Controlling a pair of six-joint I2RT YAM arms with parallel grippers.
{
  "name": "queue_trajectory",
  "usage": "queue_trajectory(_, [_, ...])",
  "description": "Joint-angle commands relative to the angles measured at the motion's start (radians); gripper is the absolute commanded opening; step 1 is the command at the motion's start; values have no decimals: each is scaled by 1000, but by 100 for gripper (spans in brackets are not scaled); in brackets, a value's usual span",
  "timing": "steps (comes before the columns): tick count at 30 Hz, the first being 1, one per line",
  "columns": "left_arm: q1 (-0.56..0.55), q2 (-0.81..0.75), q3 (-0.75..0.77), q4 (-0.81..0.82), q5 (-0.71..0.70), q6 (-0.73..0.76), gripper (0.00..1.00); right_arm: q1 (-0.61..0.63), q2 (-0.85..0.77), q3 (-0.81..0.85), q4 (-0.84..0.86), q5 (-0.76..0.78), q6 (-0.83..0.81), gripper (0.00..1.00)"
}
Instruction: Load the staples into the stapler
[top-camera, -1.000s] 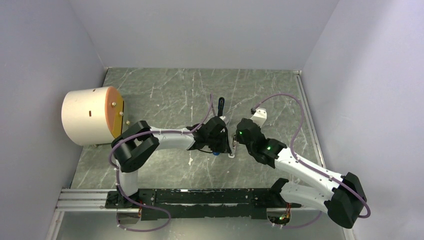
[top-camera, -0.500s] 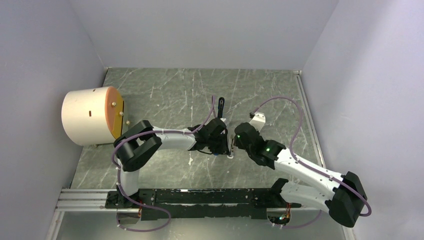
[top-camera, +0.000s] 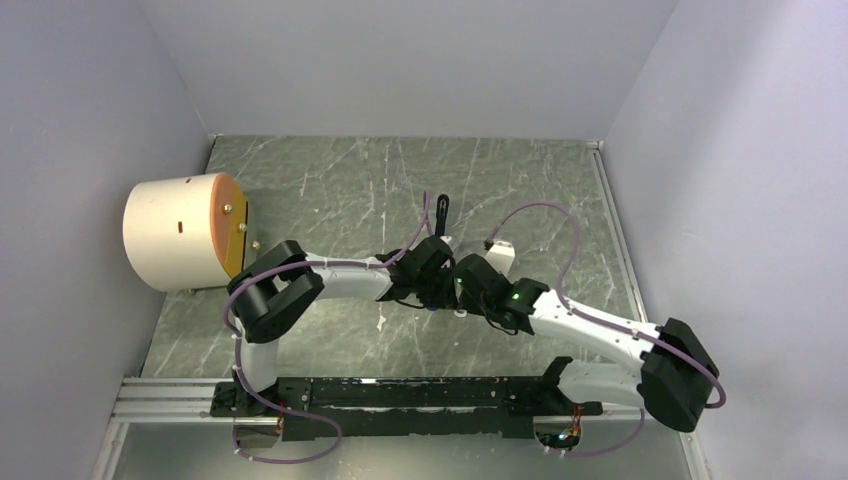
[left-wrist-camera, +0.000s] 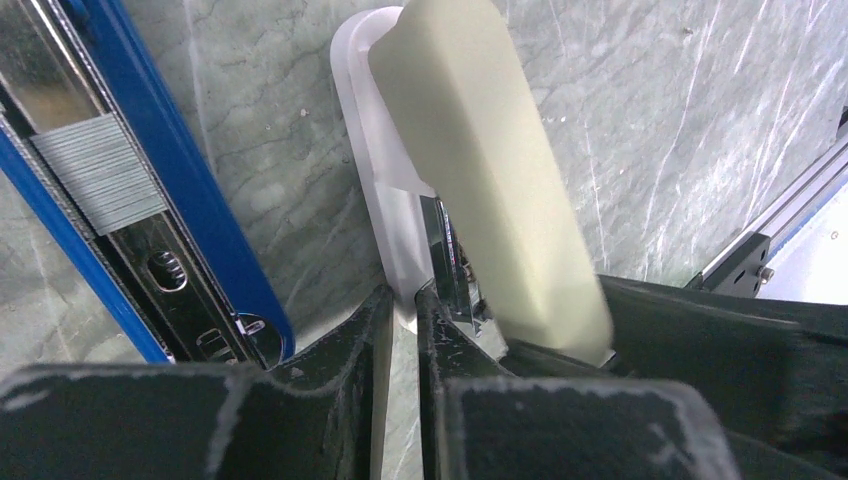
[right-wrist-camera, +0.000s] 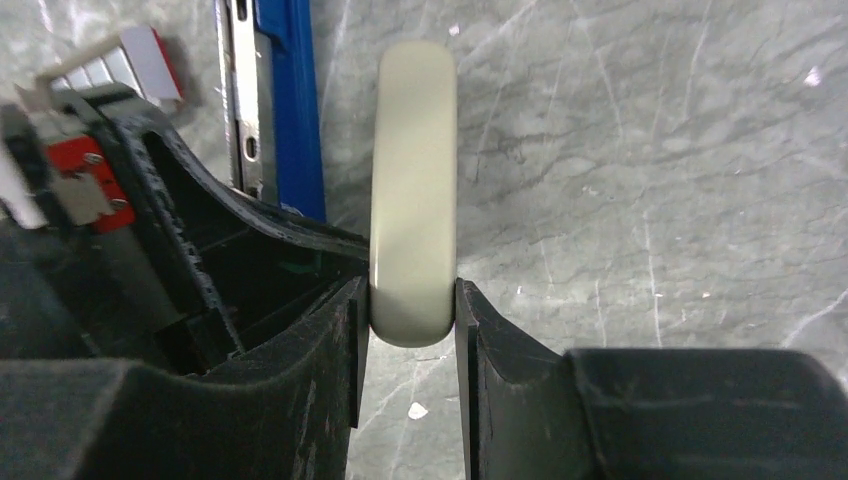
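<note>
Staples in, stapler open: a grey ribbed block of staples (left-wrist-camera: 95, 175) lies in the metal channel of the blue stapler (left-wrist-camera: 215, 250), upper left of the left wrist view, on the worktop (left-wrist-camera: 650, 120). Loading looks nearly done; I judge only the closing is left. My right claw (right-wrist-camera: 410, 295) clamps the near end of a pale beige bar (right-wrist-camera: 415, 180). My left claw (left-wrist-camera: 403, 320), all but closed, appears to pinch the tip of the white base (left-wrist-camera: 370, 150).

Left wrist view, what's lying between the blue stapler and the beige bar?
Mostly bare table, then the whitish base right against the beige bar; nothing else lies between it and the stapler. The left wrist view shows it.
</note>
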Motion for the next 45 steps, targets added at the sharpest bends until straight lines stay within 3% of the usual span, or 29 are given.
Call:
queue_trajectory(1, [-7, 5, -19, -29, -24, 17, 18, 23, 70, 14, -18, -73, 43, 21])
queue_trajectory(13, [-7, -130, -98, 75, -21, -9, 20, 26, 247, 8, -52, -56, 86, 17])
queue_trajectory(19, [-7, -194, -111, 81, -19, -14, 21, 25, 228, 20, -64, -30, 89, 17])
queue_trajectory(26, [-7, -315, -142, 2, -156, -10, 23, -6, 205, 107, -121, 79, 56, 25])
queue_trajectory(31, [2, -450, -154, -133, -400, 24, 26, -88, 254, 122, -65, 127, -28, 25])
queue_trajectory(34, [28, -507, -160, -186, -472, 49, 26, -130, 287, 143, -24, 183, -97, 25])
queue_trajectory(40, [97, -581, -210, -186, -447, 59, 27, -244, 363, 219, 68, 216, -300, 25])
queue_trajectory(45, [122, -590, -244, -146, -376, 61, 26, -356, 469, 293, 109, 70, -498, 32])
